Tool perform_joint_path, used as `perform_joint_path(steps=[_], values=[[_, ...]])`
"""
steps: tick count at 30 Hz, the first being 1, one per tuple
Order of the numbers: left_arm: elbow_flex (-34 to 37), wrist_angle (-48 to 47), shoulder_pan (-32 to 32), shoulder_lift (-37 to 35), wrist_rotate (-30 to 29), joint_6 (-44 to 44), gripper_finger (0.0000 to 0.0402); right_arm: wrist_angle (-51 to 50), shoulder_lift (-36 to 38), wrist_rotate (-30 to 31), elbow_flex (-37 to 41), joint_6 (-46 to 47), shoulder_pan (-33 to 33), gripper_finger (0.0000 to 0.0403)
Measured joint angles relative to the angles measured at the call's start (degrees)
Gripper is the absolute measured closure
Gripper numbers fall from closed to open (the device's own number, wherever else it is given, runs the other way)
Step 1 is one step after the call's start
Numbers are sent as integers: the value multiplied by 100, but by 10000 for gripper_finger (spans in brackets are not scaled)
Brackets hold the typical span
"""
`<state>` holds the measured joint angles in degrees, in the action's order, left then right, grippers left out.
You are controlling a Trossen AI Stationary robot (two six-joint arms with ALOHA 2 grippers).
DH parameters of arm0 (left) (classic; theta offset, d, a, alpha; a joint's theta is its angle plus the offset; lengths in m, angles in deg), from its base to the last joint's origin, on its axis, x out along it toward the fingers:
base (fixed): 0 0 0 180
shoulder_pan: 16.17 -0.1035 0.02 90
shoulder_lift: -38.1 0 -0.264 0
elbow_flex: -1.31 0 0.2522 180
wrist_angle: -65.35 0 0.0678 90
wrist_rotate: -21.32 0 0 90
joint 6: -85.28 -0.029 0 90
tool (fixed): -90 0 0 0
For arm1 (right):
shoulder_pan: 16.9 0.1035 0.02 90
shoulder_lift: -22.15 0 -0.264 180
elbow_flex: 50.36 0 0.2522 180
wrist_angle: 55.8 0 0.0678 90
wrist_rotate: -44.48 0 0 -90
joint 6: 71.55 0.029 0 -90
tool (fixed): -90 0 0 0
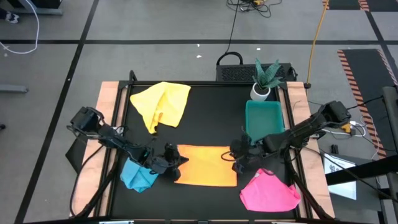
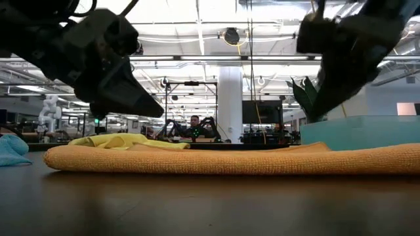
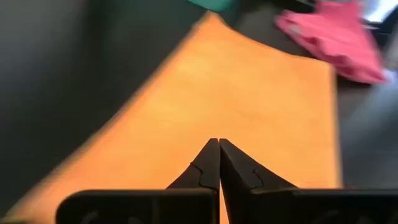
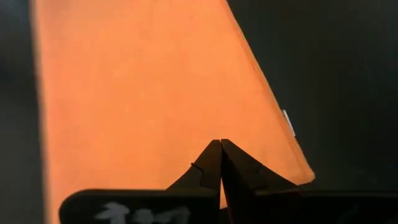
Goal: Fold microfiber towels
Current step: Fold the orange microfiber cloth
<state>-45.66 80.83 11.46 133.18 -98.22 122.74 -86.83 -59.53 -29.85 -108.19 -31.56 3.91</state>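
Observation:
An orange-yellow towel (image 1: 205, 165) lies flat as a folded strip in the middle of the black table; it also shows in the low view (image 2: 230, 159). My left gripper (image 1: 180, 163) is shut over the strip's left end. My right gripper (image 1: 232, 157) is shut over its right end. In the low view both fingertip pairs hang clear above the cloth. A second yellow towel (image 1: 163, 104) lies crumpled at the far left. A light blue towel (image 1: 138, 176) is bunched under my left arm. A pink towel (image 1: 268, 193) lies crumpled at the near right.
A green plastic tray (image 1: 264, 119) stands at the right, just beyond my right gripper. A potted plant (image 1: 264, 78) stands behind the tray. Wooden strips (image 1: 107, 124) border the table's left and right sides. Bare black table shows between the far yellow towel and the tray.

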Motion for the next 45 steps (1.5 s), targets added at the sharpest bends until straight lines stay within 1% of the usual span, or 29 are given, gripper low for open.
perform_joint_path(steps=[3, 7, 11, 15, 19, 22, 25, 28, 31, 33, 36, 38, 41, 43, 45], values=[[-7, 393, 139, 171, 335, -102, 394, -20, -304, -180, 0, -146, -252, 403], [-4, 429, 329, 332, 572, 8, 383, -206, -697, -353, -52, -288, -499, 403], [-4, 247, 460, 463, 777, 253, 383, -659, -816, -233, -181, -318, -655, 403], [0, -322, 492, 519, 861, 529, 397, -1017, -799, -237, -216, -313, -688, 403], [-4, -723, 459, 397, 790, 613, 391, -1273, -757, -247, -276, -177, -521, 403], [-4, -894, 416, 269, 777, 438, 383, -1356, -758, -245, -575, -169, -306, 403], [-8, -1359, 340, -9, 708, 54, 384, -1335, -753, -253, -953, -172, -58, 403], [1, -2227, 188, -225, 521, -224, 396, -1287, -753, -403, -1258, -360, 221, 403], [-2, -2856, -14, -381, 304, -353, 397, -1086, -821, -551, -1311, -598, 476, 403], [0, -3064, -137, -447, 305, -328, 389, -1054, -922, -553, -1260, -556, 596, 403], [0, -2874, -199, -448, 404, -283, 380, -1047, -1152, -524, -1139, -464, 698, 403], [0, -2467, -117, -448, 462, -352, 380, -954, -1373, -512, -1093, -481, 734, 403], [0, -1757, 54, -417, 520, -520, 390, -758, -1723, -515, -1104, -576, 750, 403], [0, -1255, 171, -419, 520, -660, 397, -608, -1888, -527, -1110, -618, 756, 403], [-4, -983, 267, -421, 528, -699, 397, -600, -1972, -557, -1110, -533, 790, 403]])
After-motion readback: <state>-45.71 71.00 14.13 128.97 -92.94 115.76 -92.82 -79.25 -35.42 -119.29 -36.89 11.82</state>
